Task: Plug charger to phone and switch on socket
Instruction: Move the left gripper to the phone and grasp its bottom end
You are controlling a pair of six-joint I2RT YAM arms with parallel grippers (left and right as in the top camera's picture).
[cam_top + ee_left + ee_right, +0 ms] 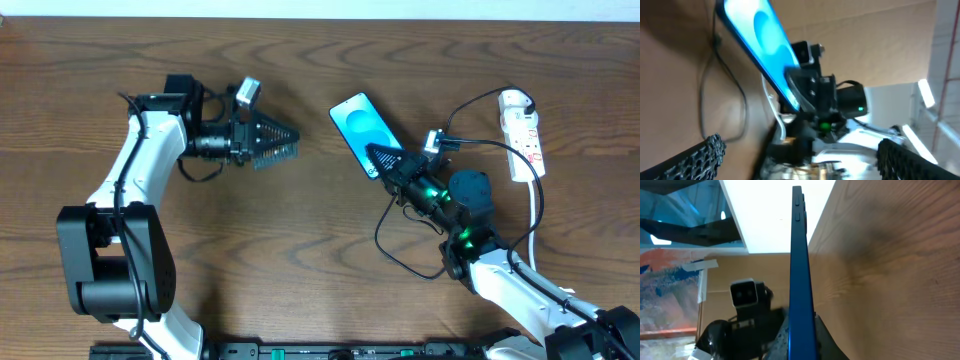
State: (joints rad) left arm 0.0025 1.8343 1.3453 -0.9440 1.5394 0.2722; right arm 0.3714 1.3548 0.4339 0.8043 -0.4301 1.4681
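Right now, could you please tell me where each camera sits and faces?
Overhead: above the table, looking straight down; left arm with open left pincer, right arm with right pincer shut on the phone.
Left wrist: on the left arm, facing the phone and right arm; own fingers at bottom corners.
Right wrist: on the right arm, looking along the phone's edge; own fingers beside it.
Shared: the wrist views face each other; all show the phone.
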